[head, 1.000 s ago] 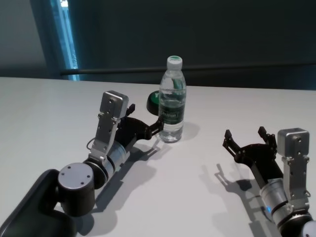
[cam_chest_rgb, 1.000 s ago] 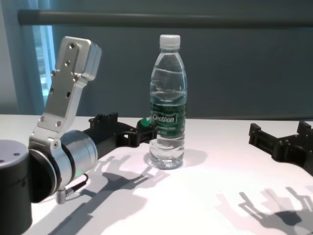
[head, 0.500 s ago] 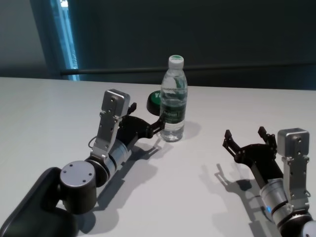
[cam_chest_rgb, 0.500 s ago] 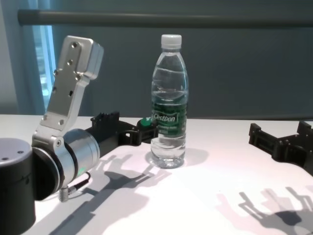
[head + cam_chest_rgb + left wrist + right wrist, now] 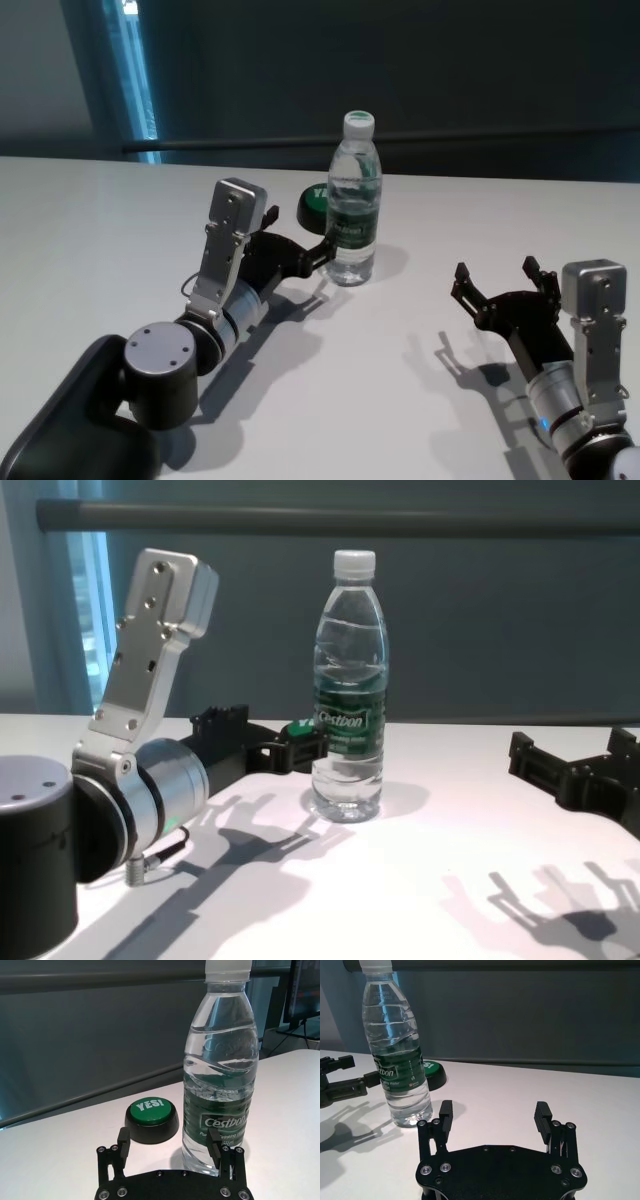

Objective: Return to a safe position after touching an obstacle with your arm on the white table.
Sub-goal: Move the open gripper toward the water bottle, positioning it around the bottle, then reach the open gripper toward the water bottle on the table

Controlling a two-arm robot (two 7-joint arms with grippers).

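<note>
1. A clear water bottle (image 5: 348,690) with a white cap and a dark green label stands upright on the white worktop (image 5: 420,880).
2. The left hand (image 5: 290,748) reaches in low, its dark fingers open, one fingertip right at the bottle's label.
3. The right hand (image 5: 580,780) hovers open, well apart from the bottle.
</note>
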